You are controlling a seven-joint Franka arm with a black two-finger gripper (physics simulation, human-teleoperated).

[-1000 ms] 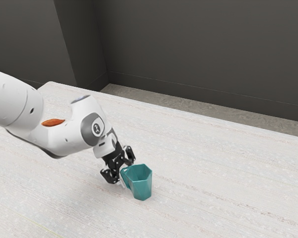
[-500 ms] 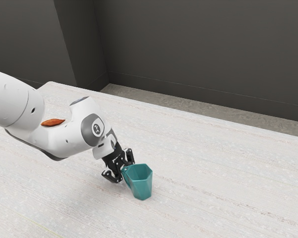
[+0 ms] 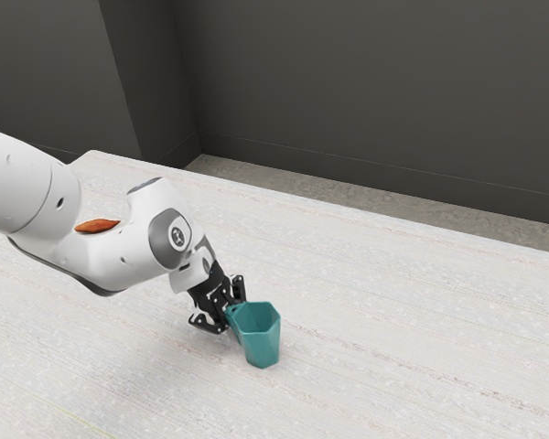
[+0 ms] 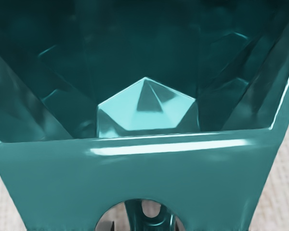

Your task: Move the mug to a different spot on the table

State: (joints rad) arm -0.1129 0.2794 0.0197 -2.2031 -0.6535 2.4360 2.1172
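From where I'm driving, there's wide open table [image 3: 393, 302] on the exterior view's right of the mug [image 3: 256, 335] and out toward the far edge, so plenty of room to pass. The mug sits right up against my gripper [image 3: 221, 306] - and my own arm [image 3: 101, 242] blocks the exterior view's left. The dark wall [image 3: 366, 82] stands well beyond the table.

The claw [image 3: 218, 305] has narrowed over the last second, its fingers drawing together onto the handle side of the mug [image 3: 258, 336]. The hand has stayed almost in place in the exterior view, and the mug still stands in the same spot.
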